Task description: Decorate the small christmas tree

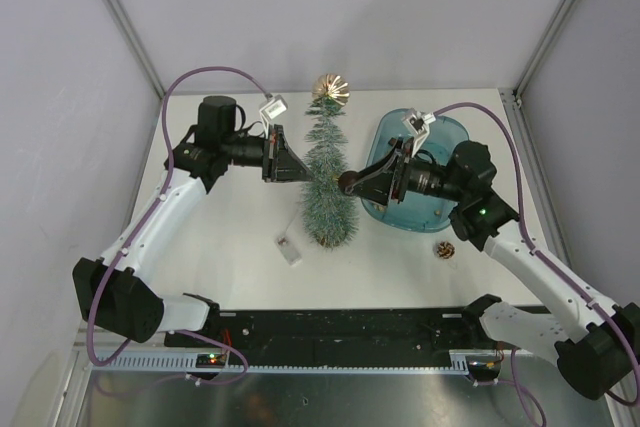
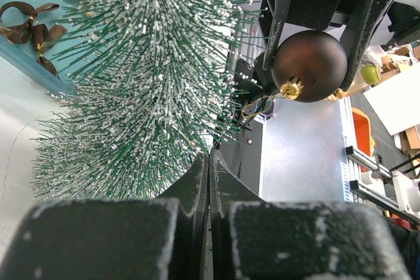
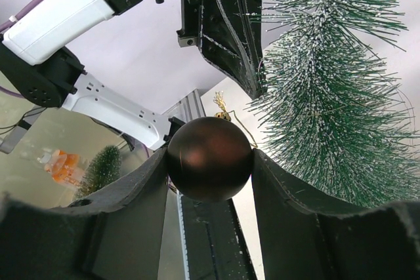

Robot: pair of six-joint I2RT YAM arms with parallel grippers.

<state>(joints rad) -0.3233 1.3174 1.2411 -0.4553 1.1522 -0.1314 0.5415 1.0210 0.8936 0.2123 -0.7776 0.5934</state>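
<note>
Slim frosted-green bottle-brush christmas tree (image 1: 327, 172) — upright, frame centre, gold spiky ornament (image 1: 331, 88) by its tip; right gripper (image 1: 352, 183) clamps matte brown ball (image 3: 209, 158), not yet hung; left gripper (image 1: 306, 177) closed beside tree — decorating looks barely begun

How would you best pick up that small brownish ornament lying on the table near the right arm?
Grip the small brownish ornament across its rounded body, coming straight down from above: it lies alone on the table, nothing touching it, and no hanging loop can be made out. The right end effector is nearest but holds the brown ball.
</note>
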